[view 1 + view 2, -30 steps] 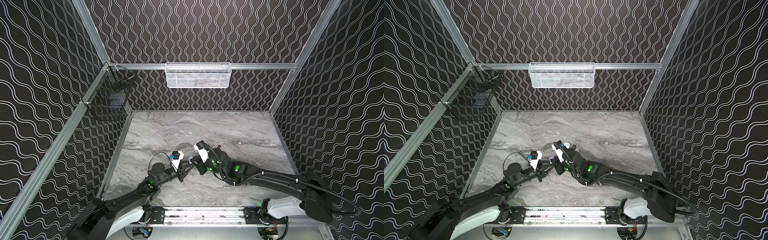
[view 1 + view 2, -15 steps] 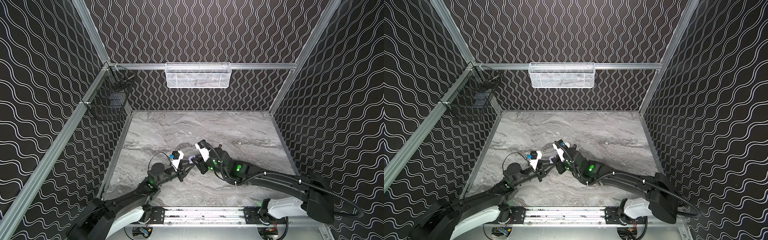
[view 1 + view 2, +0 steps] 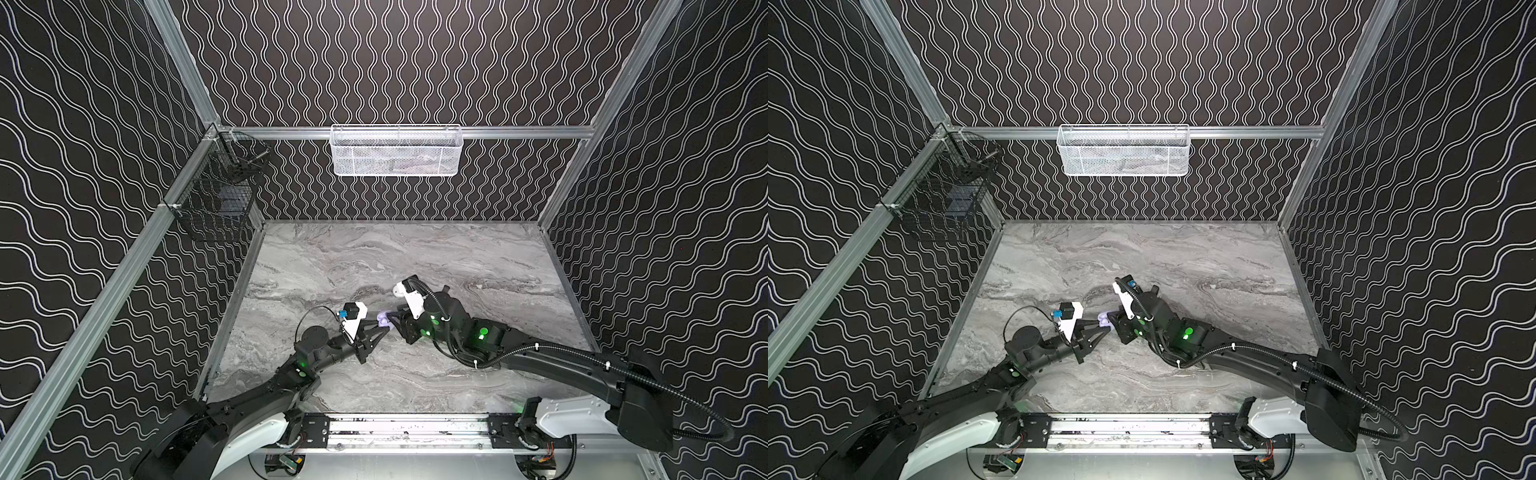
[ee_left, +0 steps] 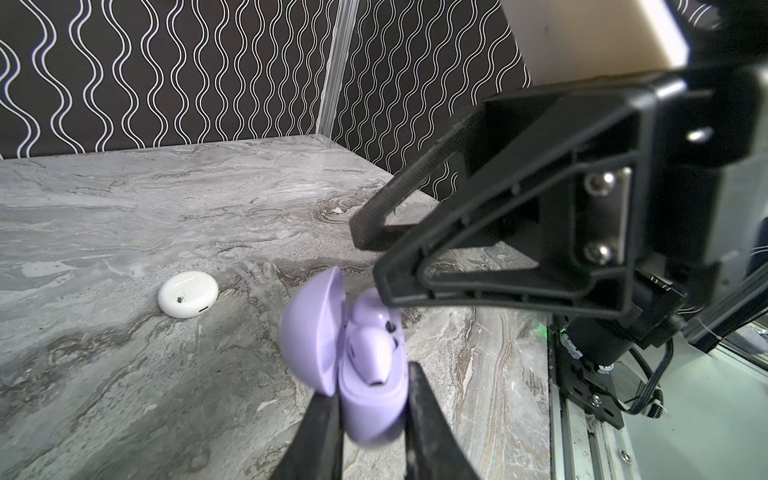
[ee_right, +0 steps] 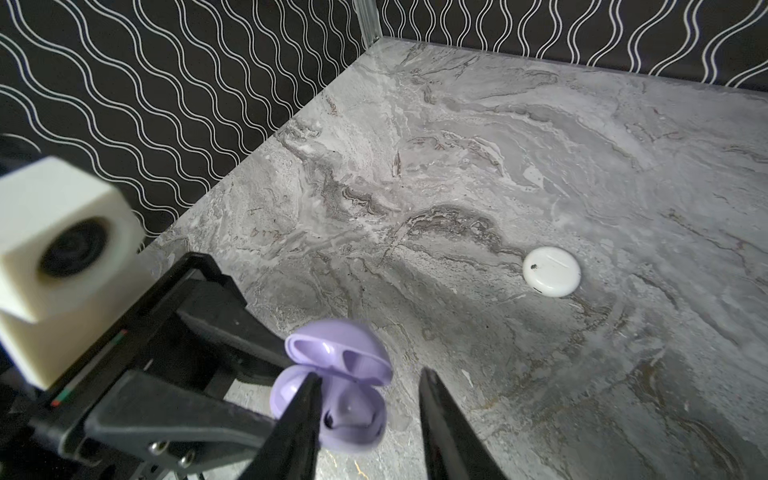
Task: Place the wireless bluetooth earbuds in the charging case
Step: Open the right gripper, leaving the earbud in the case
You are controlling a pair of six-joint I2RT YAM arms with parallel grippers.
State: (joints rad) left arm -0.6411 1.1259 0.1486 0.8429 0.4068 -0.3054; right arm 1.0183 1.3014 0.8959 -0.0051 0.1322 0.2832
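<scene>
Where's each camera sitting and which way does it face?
Top views: high above the near edge, looking down at the table; left arm and right arm show.
Left wrist: on the left arm, facing the lavender case in the left pincer; right pincer opposite.
Right wrist: on the right arm, facing that case past its open pincer.
Both wrist views share the white case.

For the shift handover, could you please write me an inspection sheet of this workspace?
Surface: grey marble table, no spills seen.
Job's things: lavender case, lid open, two lavender earbuds in it; white case shut on the table.
Clutter: nothing seen.
Grippers: left gripper shut on the lavender case; right gripper open, close to it.
Cables: black hose along the right arm; thin loop by the left gripper.
Surroundings: white basket on back wall; black basket on left wall.
</scene>
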